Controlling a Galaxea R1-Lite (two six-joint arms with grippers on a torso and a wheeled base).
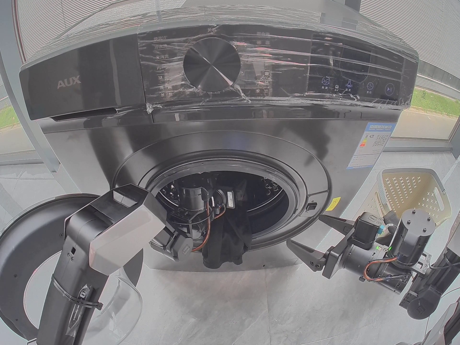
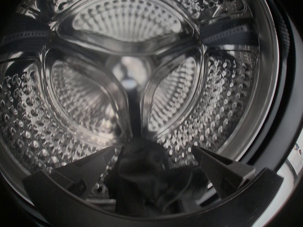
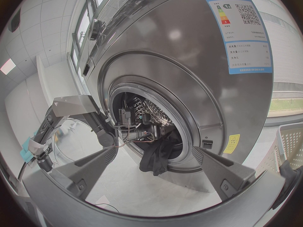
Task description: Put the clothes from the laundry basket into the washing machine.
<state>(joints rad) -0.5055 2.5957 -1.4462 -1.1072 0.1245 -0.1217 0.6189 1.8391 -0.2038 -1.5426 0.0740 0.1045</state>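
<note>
Two arms show in the head view. The left arm (image 1: pixel 115 226) goes into the round mouth of the washer (image 1: pixel 215 135), its wrist just inside the rim. A dark garment (image 1: pixel 227 240) hangs from the lower lip of the mouth and down over the front panel, just beside that wrist. The door (image 1: pixel 28 245) stands swung open at the washer's left. The right claw (image 1: pixel 305 230) is outside, before the washer's lower right, its fingers spread wide with nothing between them. A cream basket (image 1: pixel 414 192) with a perforated wall stands on the floor to the right of the washer, behind the right arm.

From the left wrist, the left claw (image 2: pixel 152 148) is inside the steel drum (image 2: pixel 221 95), fingers wide apart. The garment lies bunched low between them at the drum's front edge; neither finger pinches it.

From the right wrist, the right claw's two fingers frame the washer's mouth, wide and empty, well apart from it. The garment drapes over the lip, part inside and part hanging out, below the left arm's wrist. A corner of the basket shows near the washer's side.
</note>
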